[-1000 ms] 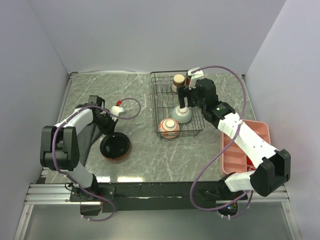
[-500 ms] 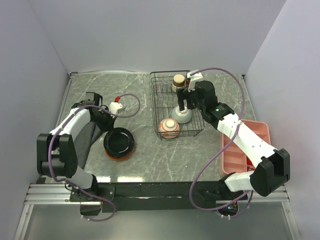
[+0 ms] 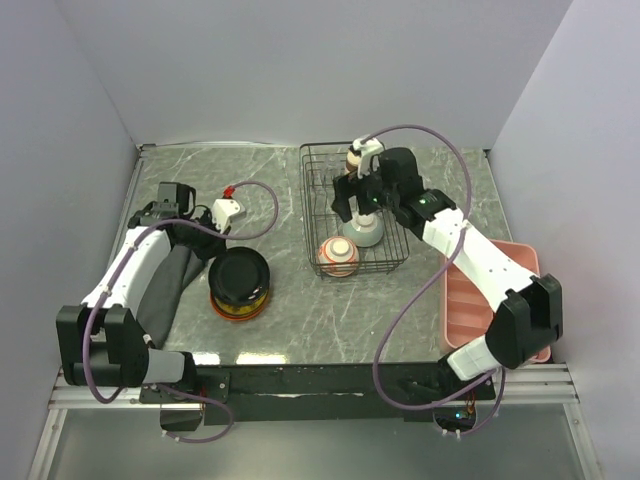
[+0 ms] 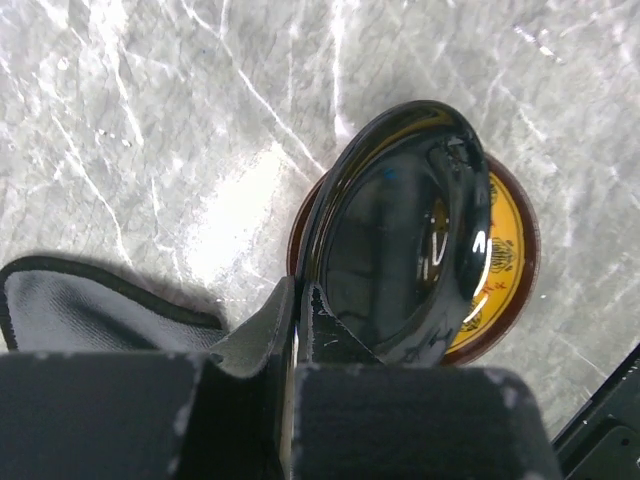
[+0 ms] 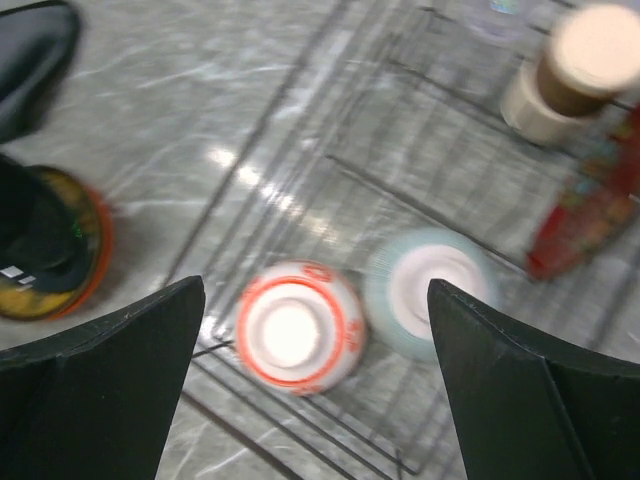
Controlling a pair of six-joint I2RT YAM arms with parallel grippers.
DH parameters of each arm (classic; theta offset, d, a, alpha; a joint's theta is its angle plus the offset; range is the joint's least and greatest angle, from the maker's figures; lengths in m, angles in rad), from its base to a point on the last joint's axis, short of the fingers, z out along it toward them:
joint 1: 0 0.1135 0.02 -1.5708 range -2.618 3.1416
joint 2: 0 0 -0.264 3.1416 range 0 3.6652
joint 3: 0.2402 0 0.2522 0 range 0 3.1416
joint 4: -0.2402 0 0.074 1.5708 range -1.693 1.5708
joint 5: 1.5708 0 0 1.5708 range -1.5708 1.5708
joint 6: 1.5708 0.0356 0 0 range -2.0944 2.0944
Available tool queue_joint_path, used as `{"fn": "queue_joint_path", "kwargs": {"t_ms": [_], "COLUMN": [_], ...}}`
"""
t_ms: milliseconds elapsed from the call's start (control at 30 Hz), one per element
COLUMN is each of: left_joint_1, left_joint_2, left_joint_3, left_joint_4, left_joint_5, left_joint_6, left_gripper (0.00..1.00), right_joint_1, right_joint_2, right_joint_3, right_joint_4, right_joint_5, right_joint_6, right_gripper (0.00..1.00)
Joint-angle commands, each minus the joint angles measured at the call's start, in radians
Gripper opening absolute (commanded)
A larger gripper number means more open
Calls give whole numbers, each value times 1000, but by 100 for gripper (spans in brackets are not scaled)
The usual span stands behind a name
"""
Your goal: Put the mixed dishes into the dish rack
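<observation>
The glossy dark bowl (image 4: 400,230) tilts over the red-rimmed plate (image 4: 505,255), its rim pinched tight by the left gripper (image 4: 295,325). It looks like the lifting step. Next it should go to the dish rack (image 3: 318,188) at three o'clock (the right gripper (image 5: 315,290) gapes wide there).

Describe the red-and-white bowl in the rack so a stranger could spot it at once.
Start at the black wire dish rack, right of centre on the table. Along its near edge sits an upturned bowl, white foot up. Its orange-red banding sets it apart from the plain pale mint-green bowl right behind it.
</observation>
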Motion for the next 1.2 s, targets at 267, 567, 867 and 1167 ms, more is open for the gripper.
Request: {"fn": "queue_joint_path", "kwargs": {"t_ms": [267, 567, 867, 1167], "left_joint_1": [-4, -4, -4, -4], "left_joint_2": [-166, -223, -244, -243], "left_joint_3": [-66, -86, -49, -18], "left_joint_4": [37, 61, 95, 149], "left_joint_5": [117, 154, 200, 203], "left_joint_6": [31, 7, -90, -156], "left_gripper": [1, 1, 1, 1], "right_joint_1": [153, 202, 219, 246], "right_joint_2": [198, 480, 574, 611], "right_joint_3": [142, 322, 399, 422], "right_joint_4": [55, 111, 74, -19], "right_joint_5": [-588, -782, -867, -876], "right_joint_6": [-214, -191, -207, -262], "right_gripper": [95, 84, 82, 70]}}
